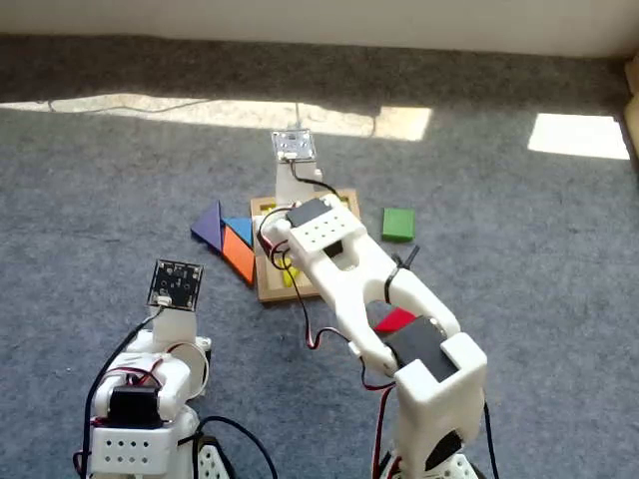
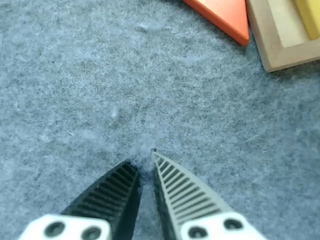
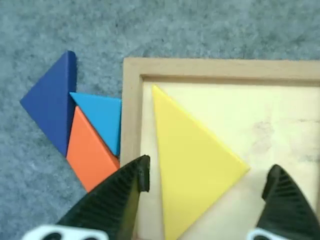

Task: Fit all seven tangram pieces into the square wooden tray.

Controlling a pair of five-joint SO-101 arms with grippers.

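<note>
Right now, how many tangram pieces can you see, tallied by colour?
Yellow triangle, in the wooden tray: 1
Dark blue triangle: 1
Light blue triangle: 1
Orange parallelogram: 1
Green square: 1
Red piece, partly hidden: 1
Total: 6

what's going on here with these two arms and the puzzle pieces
The right end effector hangs open over the wooden tray, its fingers on either side of a yellow triangle that lies flat inside. A dark blue triangle, a light blue triangle and an orange parallelogram sit together just outside the tray's edge. A green square and a partly hidden red piece lie elsewhere. The left end effector is shut over bare grey carpet, holding nothing.
</note>
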